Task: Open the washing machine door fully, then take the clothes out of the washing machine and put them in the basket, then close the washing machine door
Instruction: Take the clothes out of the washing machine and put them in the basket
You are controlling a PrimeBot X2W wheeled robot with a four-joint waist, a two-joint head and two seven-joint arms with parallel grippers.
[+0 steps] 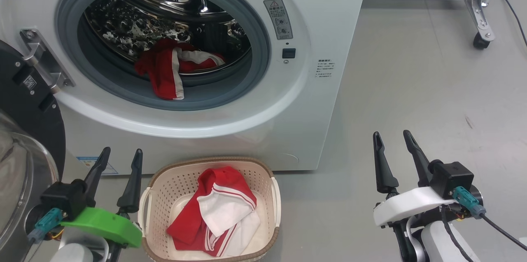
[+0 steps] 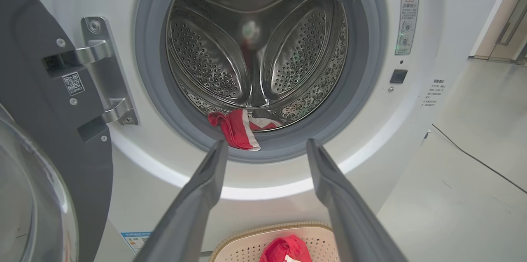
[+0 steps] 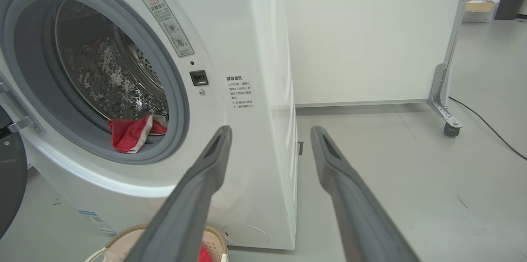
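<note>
The door (image 1: 41, 130) is swung wide at the left; red clothes (image 1: 169, 68) drape over the washer (image 1: 329, 27) drum's lip, perhaps one piece. Another garment (image 1: 218, 212) (red and white) lies in the basket (image 1: 214, 161) below. The left gripper (image 1: 122, 153) and right gripper (image 1: 391, 134) both stand spread, holding nothing.

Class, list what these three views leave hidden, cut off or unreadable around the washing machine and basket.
- Head view: washing machine door cut off by the left edge.
- Head view: printed text on the washing machine too small to read.
- Left wrist view: basket cut off by the bottom edge, partly behind the left gripper.
</note>
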